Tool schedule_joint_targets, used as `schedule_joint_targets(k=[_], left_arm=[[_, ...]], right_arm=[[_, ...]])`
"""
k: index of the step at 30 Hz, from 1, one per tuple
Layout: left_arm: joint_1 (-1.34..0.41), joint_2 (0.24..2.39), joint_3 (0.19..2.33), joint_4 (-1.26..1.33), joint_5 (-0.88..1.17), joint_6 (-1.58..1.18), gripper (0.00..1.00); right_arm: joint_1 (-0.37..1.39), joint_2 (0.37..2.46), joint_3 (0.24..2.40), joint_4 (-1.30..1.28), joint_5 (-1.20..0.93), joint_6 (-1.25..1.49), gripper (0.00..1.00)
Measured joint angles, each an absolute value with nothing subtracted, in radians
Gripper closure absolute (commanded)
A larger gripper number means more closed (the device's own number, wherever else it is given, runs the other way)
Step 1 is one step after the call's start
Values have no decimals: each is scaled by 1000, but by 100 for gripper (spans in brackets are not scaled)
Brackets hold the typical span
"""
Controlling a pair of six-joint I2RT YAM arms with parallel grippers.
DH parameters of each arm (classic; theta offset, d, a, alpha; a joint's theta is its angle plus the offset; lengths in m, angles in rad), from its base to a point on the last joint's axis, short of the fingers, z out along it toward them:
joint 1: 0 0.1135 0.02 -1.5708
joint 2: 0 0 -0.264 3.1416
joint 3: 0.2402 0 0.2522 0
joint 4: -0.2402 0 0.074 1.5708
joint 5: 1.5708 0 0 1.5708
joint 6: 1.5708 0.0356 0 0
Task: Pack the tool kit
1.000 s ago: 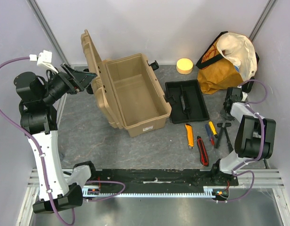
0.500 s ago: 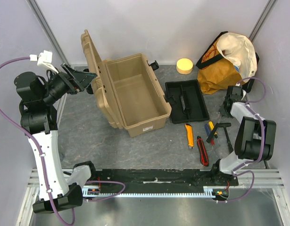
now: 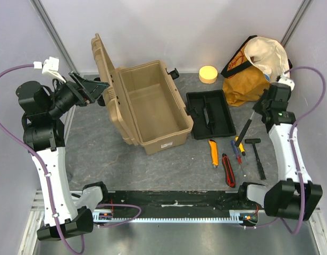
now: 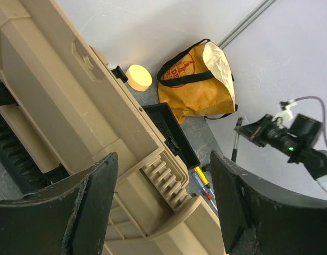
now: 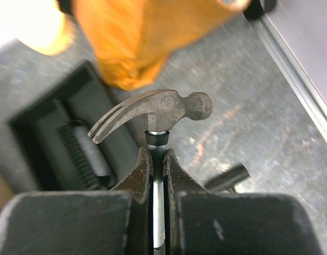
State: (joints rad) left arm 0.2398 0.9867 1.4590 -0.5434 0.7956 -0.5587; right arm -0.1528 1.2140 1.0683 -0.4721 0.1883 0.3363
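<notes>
Right gripper (image 5: 155, 154): clamped on hammer (image 5: 152, 111) shaft just below head (handle hanging down), presumably for carrying to open toolbox (image 3: 152, 106). Left gripper (image 4: 163, 159): spread, empty.

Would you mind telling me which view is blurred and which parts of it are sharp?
Right wrist view: hammer and right gripper sharp, orange bag and black tray smeared. Left wrist and top external views: crisp and evenly lit, no glare on the tool kit.
</notes>
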Motion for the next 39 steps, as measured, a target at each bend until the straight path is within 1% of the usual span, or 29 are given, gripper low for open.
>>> schedule_joint_targets(k=[6, 10, 14, 20, 25, 29, 32, 39], left_arm=[[240, 988, 1464, -545, 795, -558, 24], [240, 989, 1477, -546, 792, -558, 24], [240, 988, 1480, -547, 788, -558, 24], [239, 976, 1480, -553, 784, -558, 24], [233, 944, 1480, -561, 769, -558, 24], [233, 927, 1474, -562, 761, -558, 24], [229, 926, 1464, -567, 761, -558, 24], [224, 937, 1451, -574, 759, -558, 24]], right_arm=[[-91, 1164, 1271, -493, 46, 382, 100], [91, 1191, 1396, -468, -17, 430, 100], [288, 1255, 1466, -389, -44, 479, 100], [570, 1479, 1560, -258, 56, 478, 100], [700, 1717, 1644, -192, 116, 461, 100], [760, 1902, 1731, -173, 173, 440, 100], [795, 1998, 1756, -173, 240, 416, 100], [821, 2151, 1761, -181, 300, 400, 100]])
